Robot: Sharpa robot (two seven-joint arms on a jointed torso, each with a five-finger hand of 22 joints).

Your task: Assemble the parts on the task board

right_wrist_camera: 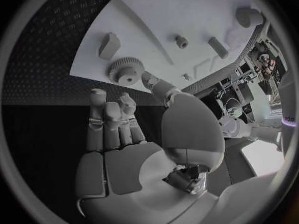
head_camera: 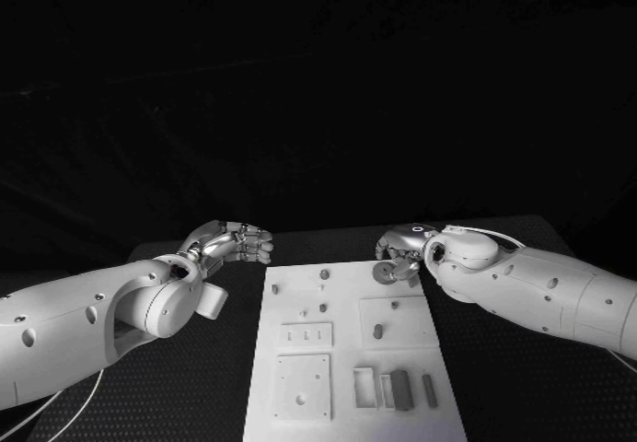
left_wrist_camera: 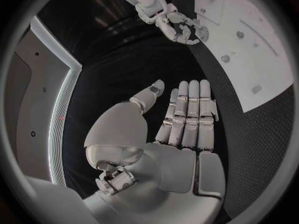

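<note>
the left hand (head_camera: 228, 245) hovers off the task board (head_camera: 348, 387) at its ten o'clock corner, fingers straight and side by side, holding nothing. a gear (head_camera: 387, 271) lies flat on the board at about one o'clock. the right hand (head_camera: 401, 247) is just beside it, fingers parted and empty, clearly the nearer hand. further grey parts (head_camera: 394, 389) lie at the board's five o'clock end.
</note>
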